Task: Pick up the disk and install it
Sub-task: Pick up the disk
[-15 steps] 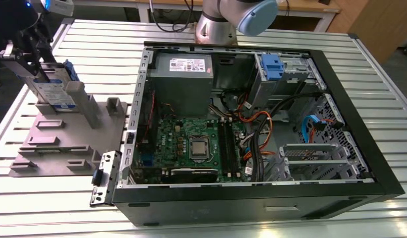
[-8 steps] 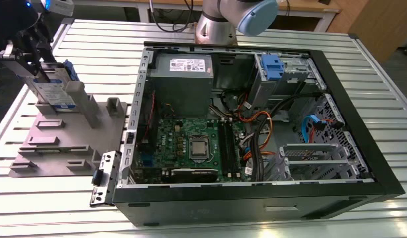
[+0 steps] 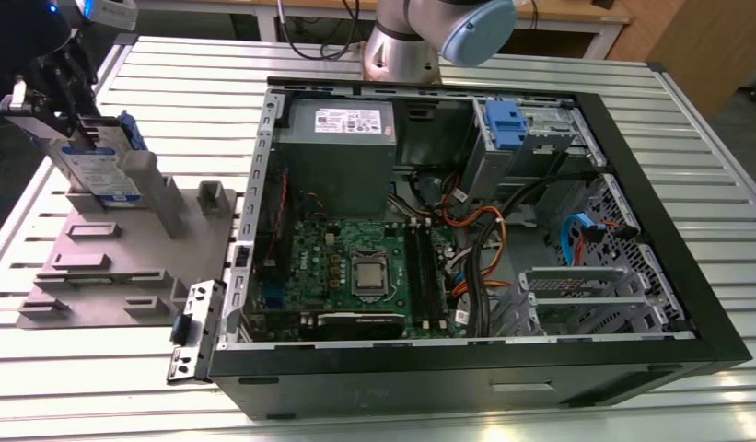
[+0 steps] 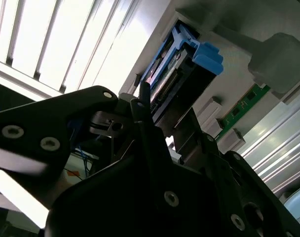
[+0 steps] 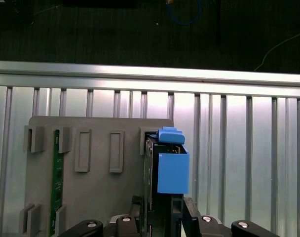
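Note:
The disk (image 3: 98, 166) stands on edge in a slot of the grey fixture plate (image 3: 108, 262), at the exterior view's far left. Its white-and-blue label faces the camera, and a blue rail runs along its side. My gripper (image 3: 73, 115) comes down on it from above, shut on its upper part with a finger against each flat face. In the first wrist view the disk (image 5: 172, 170) with its blue rail rises between the two black fingers (image 5: 189, 217). In the second wrist view one finger (image 4: 146, 123) lies against the disk (image 4: 174, 74).
The open computer case (image 3: 476, 382) lies to the exterior view's right of the fixture, with a motherboard, a grey power supply (image 3: 341, 147) and a drive bay with a blue clip (image 3: 505, 127). A green memory stick (image 5: 56, 182) sits in another fixture slot. All rests on a slatted metal table (image 3: 168, 83).

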You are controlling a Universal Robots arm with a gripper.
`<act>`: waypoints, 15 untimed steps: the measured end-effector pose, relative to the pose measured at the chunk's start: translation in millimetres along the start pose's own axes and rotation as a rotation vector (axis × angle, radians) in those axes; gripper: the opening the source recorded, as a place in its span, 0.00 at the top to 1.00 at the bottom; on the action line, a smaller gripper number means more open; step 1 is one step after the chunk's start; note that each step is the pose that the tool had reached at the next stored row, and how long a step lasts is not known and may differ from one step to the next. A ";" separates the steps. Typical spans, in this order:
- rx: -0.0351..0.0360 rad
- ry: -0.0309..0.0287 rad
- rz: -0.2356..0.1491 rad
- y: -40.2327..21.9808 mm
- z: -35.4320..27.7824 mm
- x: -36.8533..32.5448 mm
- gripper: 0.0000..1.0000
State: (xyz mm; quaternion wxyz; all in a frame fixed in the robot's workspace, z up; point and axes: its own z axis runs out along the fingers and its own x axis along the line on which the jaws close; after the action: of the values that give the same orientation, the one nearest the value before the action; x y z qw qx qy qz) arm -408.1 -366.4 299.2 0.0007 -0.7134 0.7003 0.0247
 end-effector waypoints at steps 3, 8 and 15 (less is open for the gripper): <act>0.0001 -0.0001 0.002 0.0 0.0 0.0 0.55; 0.0001 -0.0001 0.002 0.0 0.0 0.0 0.55; 0.0001 -0.0001 0.002 0.0 0.0 0.0 0.64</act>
State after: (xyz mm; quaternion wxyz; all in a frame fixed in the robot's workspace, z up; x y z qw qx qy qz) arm -408.1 -366.4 299.2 0.0007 -0.7128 0.7010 0.0247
